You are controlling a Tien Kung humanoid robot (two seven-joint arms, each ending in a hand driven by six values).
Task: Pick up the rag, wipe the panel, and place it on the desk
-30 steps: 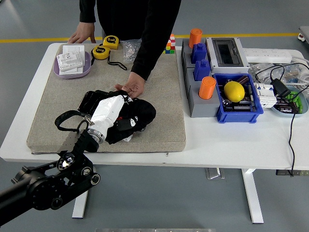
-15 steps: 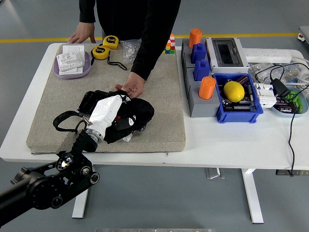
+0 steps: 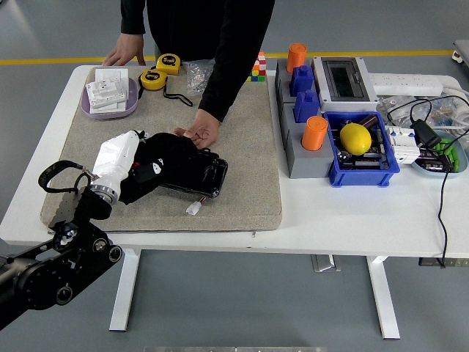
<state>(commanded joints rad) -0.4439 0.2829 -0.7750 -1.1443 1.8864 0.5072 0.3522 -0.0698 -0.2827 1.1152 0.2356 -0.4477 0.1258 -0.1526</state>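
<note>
White table (image 3: 220, 224), grey mat (image 3: 242, 154), blue bin (image 3: 360, 170), grey organiser (image 3: 302, 155)

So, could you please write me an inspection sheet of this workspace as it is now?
Surface: white table, grey mat.
Job's things: black rag over dark panel.
Clutter: tape measures, tray, blue bin with lemon, orange cups.
Hands: left hand on rag; right not seen.
Cables: black cord, power strip.
Surroundings: person's hand at panel.
</note>
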